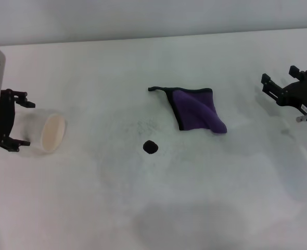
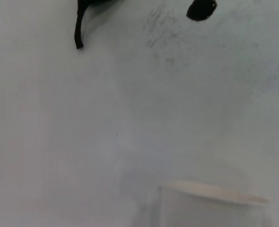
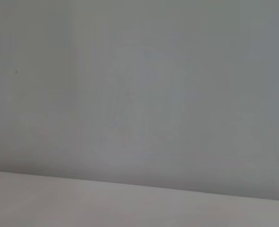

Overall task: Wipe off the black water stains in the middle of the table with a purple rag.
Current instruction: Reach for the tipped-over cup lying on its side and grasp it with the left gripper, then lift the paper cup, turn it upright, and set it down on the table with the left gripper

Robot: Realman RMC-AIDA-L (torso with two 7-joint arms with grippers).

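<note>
The purple rag (image 1: 197, 109) lies flat on the white table (image 1: 158, 208) near the middle, with its black corner loop (image 2: 78, 28) stretched out toward my left. The black water stain (image 1: 151, 147) is a small dark blob just in front of the rag and apart from it. It also shows in the left wrist view (image 2: 201, 9). My right gripper (image 1: 281, 79) hovers open and empty at the right edge, well off from the rag. My left gripper (image 1: 15, 121) is at the far left, open beside a white cup (image 1: 48, 133) tipped on its side.
Faint grey speckles (image 1: 138, 127) lie on the table around the stain. The cup's rim (image 2: 215, 194) shows at the lower right of the left wrist view. The right wrist view shows only a plain wall (image 3: 139, 85) and a strip of table (image 3: 82, 203).
</note>
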